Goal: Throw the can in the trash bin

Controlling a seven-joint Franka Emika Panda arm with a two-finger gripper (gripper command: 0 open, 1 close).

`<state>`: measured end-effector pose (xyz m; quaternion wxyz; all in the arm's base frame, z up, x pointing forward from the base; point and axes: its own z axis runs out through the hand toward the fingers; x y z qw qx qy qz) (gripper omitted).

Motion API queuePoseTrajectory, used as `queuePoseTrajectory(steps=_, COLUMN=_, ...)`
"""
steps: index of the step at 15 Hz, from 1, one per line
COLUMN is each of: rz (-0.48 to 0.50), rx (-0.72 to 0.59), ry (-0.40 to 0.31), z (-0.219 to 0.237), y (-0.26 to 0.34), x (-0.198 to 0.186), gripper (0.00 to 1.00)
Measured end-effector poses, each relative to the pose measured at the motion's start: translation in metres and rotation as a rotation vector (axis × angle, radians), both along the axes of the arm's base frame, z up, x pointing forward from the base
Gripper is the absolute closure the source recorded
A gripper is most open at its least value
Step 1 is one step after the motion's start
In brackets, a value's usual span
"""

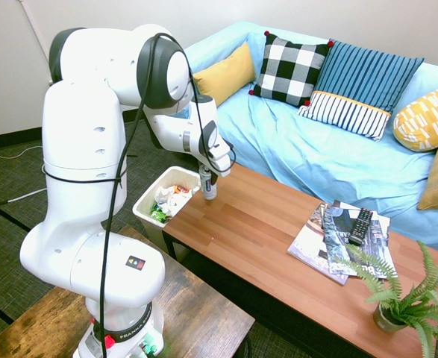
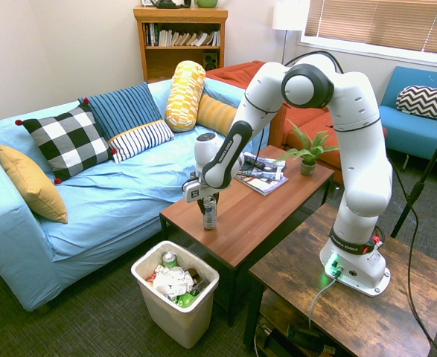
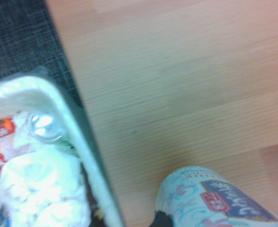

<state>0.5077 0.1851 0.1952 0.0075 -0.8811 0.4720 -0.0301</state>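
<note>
So right up close in the wrist cam you can see the can (image 3: 214, 201) poking up with the wooden coffee table (image 3: 186, 85) under it and the trash bin (image 3: 58, 142) off the table's edge, already stuffed with white paper and another can. From outside, the gripper (image 2: 208, 205) is clamped around the top of the can (image 2: 209, 213), and it looks lifted just clear of the table near the corner closest to the bin, though honestly the gap is tiny and hard to be sure of. So I'd say the grab is done and the lift is barely underway. What's left: carry it past the table edge, get over the trash bin (image 1: 145, 200) on the floor, and let go. Farther back there's the blue sofa (image 1: 316, 149) with cushions, plus magazines (image 1: 334, 239) at the table's other end, none of it in the way.
</note>
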Motion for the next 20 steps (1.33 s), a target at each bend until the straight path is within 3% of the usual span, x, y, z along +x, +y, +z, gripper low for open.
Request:
queuePoseTrajectory(steps=5, rz=0.149, rx=-0.03, ry=-0.048, z=0.034, y=0.159, x=-0.042, gripper=1.0)
queuePoseTrajectory(steps=9, rz=0.227, rx=-0.07, ry=-0.028, z=-0.035, y=0.241, x=-0.048, gripper=1.0)
queuePoseTrajectory(steps=10, rz=0.231, rx=-0.085, ry=-0.021, z=-0.056, y=0.247, x=-0.044, gripper=0.0)
queuePoseTrajectory(steps=13, rz=0.225, rx=-0.129, ry=-0.012, z=-0.093, y=0.25, x=-0.03, gripper=0.0)
queuePoseTrajectory(steps=20, rz=0.189, rx=-0.177, ry=0.01, z=-0.11, y=0.24, x=-0.012, gripper=0.0)
